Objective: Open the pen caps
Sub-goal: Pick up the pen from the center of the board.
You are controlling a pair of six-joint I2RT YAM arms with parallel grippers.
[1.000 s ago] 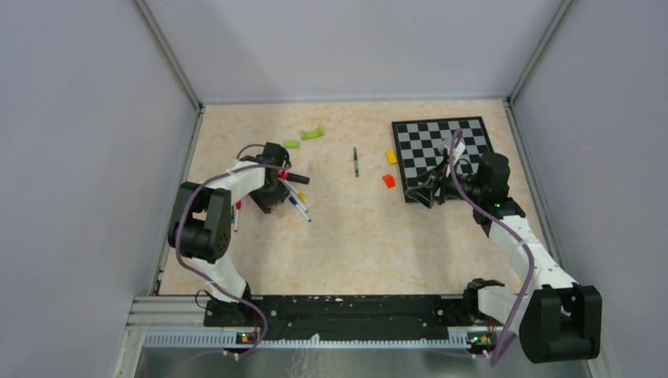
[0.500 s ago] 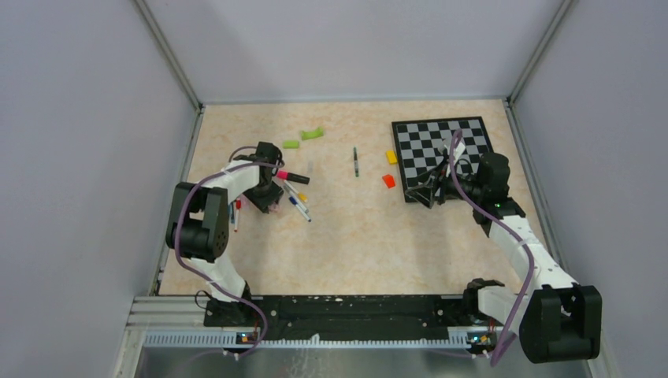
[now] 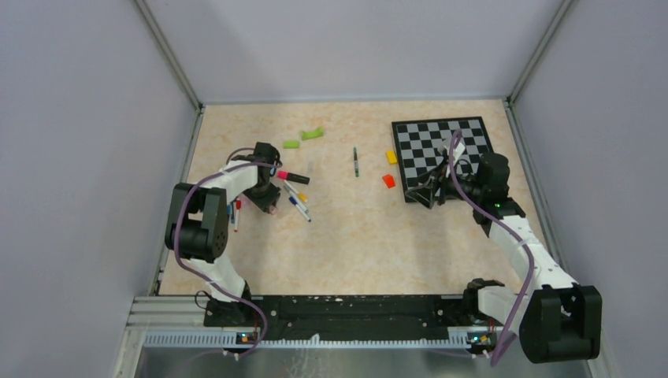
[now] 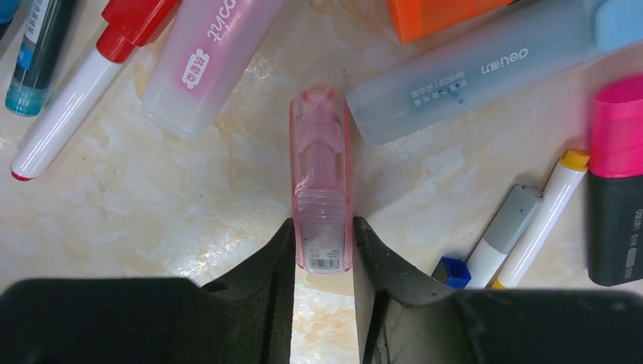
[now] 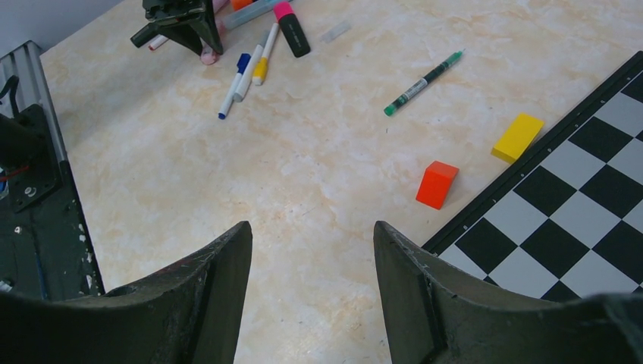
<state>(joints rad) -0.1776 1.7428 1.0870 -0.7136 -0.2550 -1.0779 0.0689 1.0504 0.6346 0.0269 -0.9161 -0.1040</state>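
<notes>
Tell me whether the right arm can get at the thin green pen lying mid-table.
Probably yes. The right gripper hangs open and empty by the chessboard, and only the orange block lies between it and the green pen.

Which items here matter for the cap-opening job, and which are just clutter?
Job: pink clear highlighter between the left pincer fingers, blue-grey highlighter, red-capped pen, pink-capped black marker, green thin pen.
Clutter: chessboard, yellow block, orange block, green pieces.
</notes>
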